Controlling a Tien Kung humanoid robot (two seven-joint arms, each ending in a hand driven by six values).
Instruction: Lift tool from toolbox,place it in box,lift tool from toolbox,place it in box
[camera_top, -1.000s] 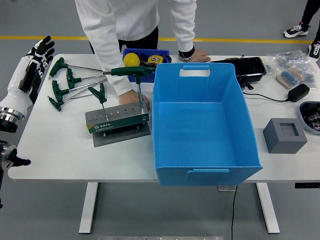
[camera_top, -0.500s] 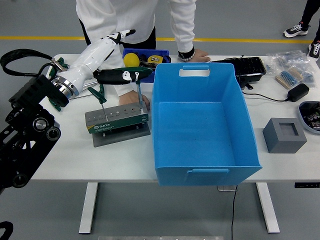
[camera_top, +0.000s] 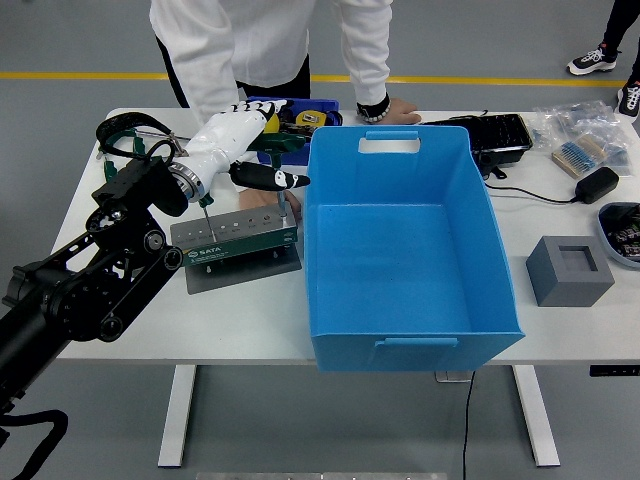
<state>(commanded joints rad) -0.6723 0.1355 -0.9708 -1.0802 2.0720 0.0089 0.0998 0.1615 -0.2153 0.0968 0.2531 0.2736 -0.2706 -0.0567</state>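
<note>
A grey and green toolbox holder (camera_top: 234, 238) sits on a grey plate left of the big blue box (camera_top: 410, 300). A green T-handle tool (camera_top: 286, 144) stands upright in the holder's right end. My left hand (camera_top: 262, 142) is at that handle: the thumb (camera_top: 272, 179) stretches out below it and the other fingers lie above it, not closed. A smaller green T-handle tool (camera_top: 205, 192) stands in the holder's left part. A person's hand (camera_top: 258, 196) rests just behind the holder. The blue box is empty.
More green T-handle tools (camera_top: 138, 146) lie at the back left, partly behind my arm. A small blue bin (camera_top: 300, 112) stands behind the holder. The person's other hand (camera_top: 398, 108) rests at the far edge. A black tray (camera_top: 497, 135), an adapter (camera_top: 598, 184) and a grey block (camera_top: 568, 270) lie right.
My left arm swung in from the table's left edge and over to the holder. The hand now straddles the tall tool's handle, further right and lower than half a second ago.
</note>
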